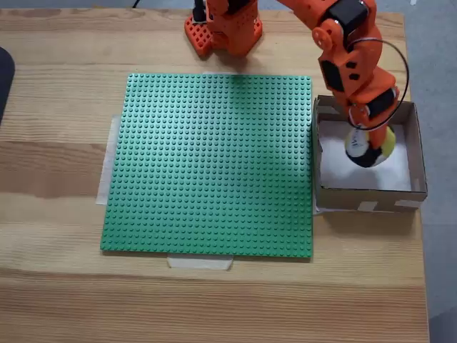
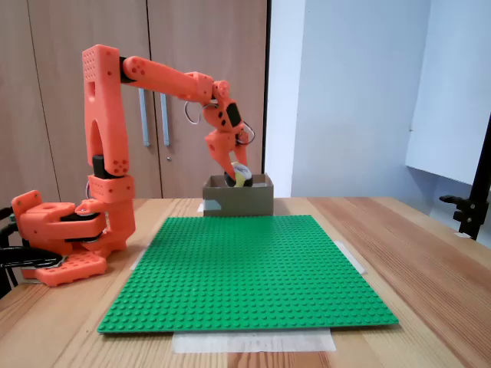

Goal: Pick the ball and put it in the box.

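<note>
The orange arm reaches over the brown cardboard box (image 1: 368,197), which stands at the right edge of the green baseplate. Its gripper (image 1: 365,140) points down into the box and is opening around the ball (image 1: 371,148), whose yellow, white and black panels show between the fingers. From the side fixed view, the ball (image 2: 242,176) sits at about the height of the box rim (image 2: 239,201), at the opening gripper (image 2: 235,175) and partly hidden behind the box wall. Whether the ball touches the white bottom cannot be told.
A large green studded baseplate (image 1: 211,164) is taped to the wooden table (image 1: 57,214). The arm's orange base (image 1: 223,28) stands at the table's far edge. A dark object (image 1: 3,78) pokes in at the left edge. The table edge runs just right of the box.
</note>
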